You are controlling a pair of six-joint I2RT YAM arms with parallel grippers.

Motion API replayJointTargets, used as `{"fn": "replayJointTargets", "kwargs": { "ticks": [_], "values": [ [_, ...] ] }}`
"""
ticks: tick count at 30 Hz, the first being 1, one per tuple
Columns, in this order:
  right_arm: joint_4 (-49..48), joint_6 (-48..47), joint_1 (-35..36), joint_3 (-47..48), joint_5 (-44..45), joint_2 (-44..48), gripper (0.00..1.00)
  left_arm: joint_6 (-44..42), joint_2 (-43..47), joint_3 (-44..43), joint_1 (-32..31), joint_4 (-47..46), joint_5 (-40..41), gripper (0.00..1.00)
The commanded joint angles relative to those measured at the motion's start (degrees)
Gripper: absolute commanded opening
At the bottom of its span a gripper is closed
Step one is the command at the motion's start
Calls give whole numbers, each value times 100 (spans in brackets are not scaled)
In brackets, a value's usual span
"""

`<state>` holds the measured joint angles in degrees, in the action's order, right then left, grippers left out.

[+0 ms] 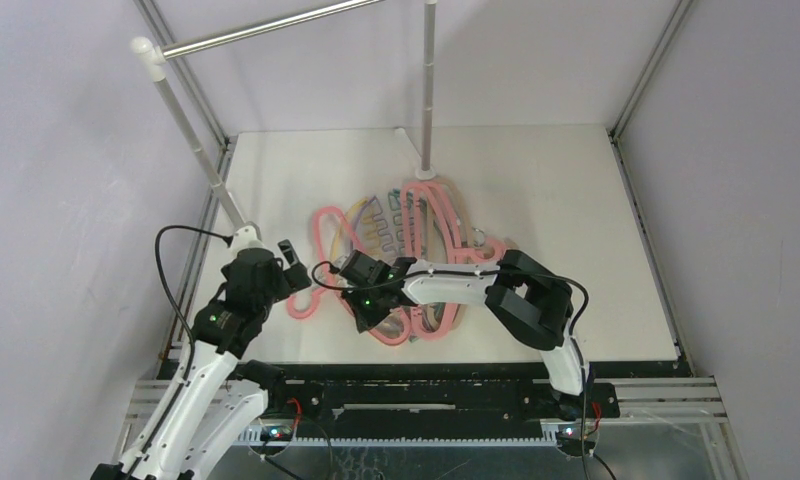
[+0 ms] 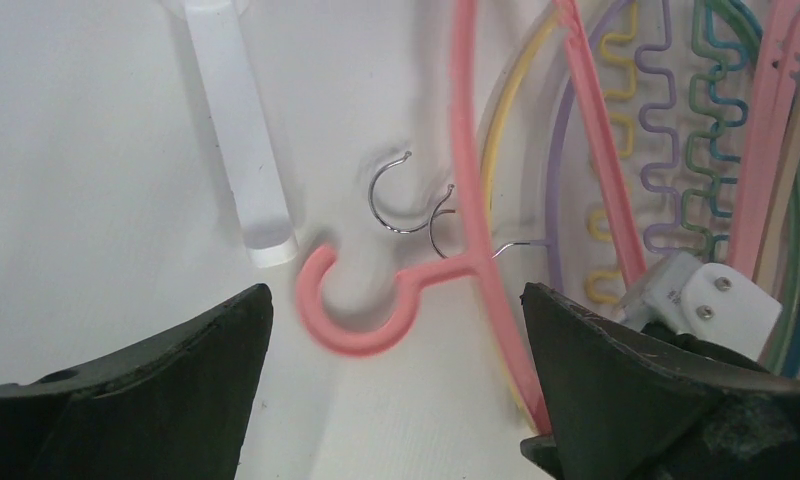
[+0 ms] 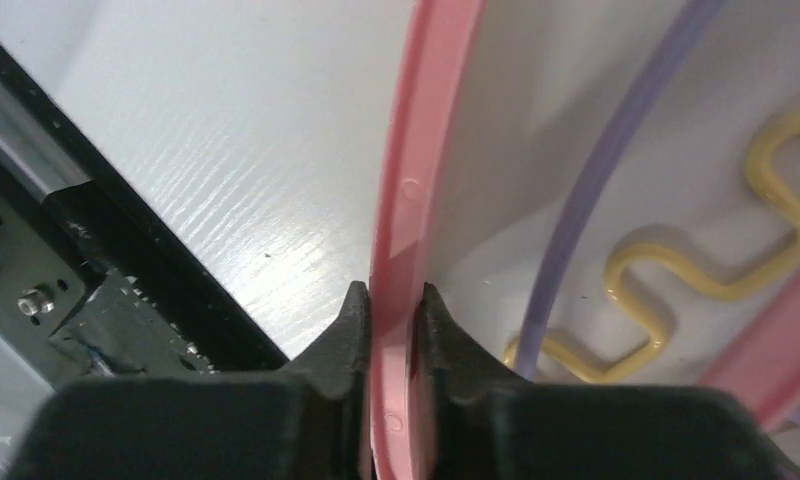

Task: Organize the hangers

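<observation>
Several hangers (image 1: 406, 240) lie in a pile mid-table: pink, yellow, lavender, teal and green, some with wavy bars. My right gripper (image 1: 364, 305) is shut on the flat bar of a pink hanger (image 3: 416, 200), its fingertips (image 3: 354, 310) pressed on both sides of the bar. A lavender bar (image 3: 596, 180) and a yellow wavy bar (image 3: 696, 270) lie just beyond it. My left gripper (image 1: 296, 268) is open and empty at the pile's left edge. Its jaws stand wide apart above the pink hanger's hook (image 2: 351, 300). Two thin metal hooks (image 2: 401, 200) lie beside the pink hook.
A silver rail (image 1: 266, 30) spans the back on two white posts (image 1: 191, 130), one (image 1: 428, 90) standing just behind the pile. The left post's foot (image 2: 241, 130) is close to the pink hook. Grey walls enclose the white table (image 1: 576, 200); a black frame runs along its near edge.
</observation>
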<state>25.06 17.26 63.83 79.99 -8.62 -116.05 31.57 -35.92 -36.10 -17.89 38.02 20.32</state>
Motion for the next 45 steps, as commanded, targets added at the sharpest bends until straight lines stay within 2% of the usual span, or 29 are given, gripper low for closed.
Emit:
{"fn": "replayJointTargets", "kwargs": {
  "ticks": [1, 6, 14, 19, 23, 27, 31, 37, 41, 45],
  "values": [
    [50, 40, -10, 318, 211, 259, 8, 90, 72, 26, -18, -10, 210, 100],
    [419, -4, -140, 563, 228, 618, 0, 78, 218, -63, -20, 21, 347, 100],
    [714, 121, -715, 1150, -117, 900, 0, -3, 867, -398, -13, -329, 252, 100],
    [868, 113, -1236, 1960, -245, 727, 0, -101, 1269, -551, -21, -643, 122, 100],
    [956, 261, -1786, 2985, -940, 278, 0, -228, 1570, -577, -14, -872, 24, 99],
    [697, 736, -2224, 4190, -2136, -136, 0, -330, 1492, -665, -20, -779, 36, 99],
    [-396, 1729, -2567, 4763, -3344, -313, 0, -362, 1250, -730, -16, -717, 17, 99],
    [-2419, 3270, -2696, 4332, -4863, -97, 0, -308, 1115, -610, -21, -726, 90, 99],
    [-3945, 4286, -2671, 3924, -5461, 31, 0, -301, 1097, -456, -12, -776, 101, 99],
    [-4931, 5054, -2627, 3996, -5764, 2, 0, -327, 983, -408, -11, -846, 90, 99]
  ]
}}
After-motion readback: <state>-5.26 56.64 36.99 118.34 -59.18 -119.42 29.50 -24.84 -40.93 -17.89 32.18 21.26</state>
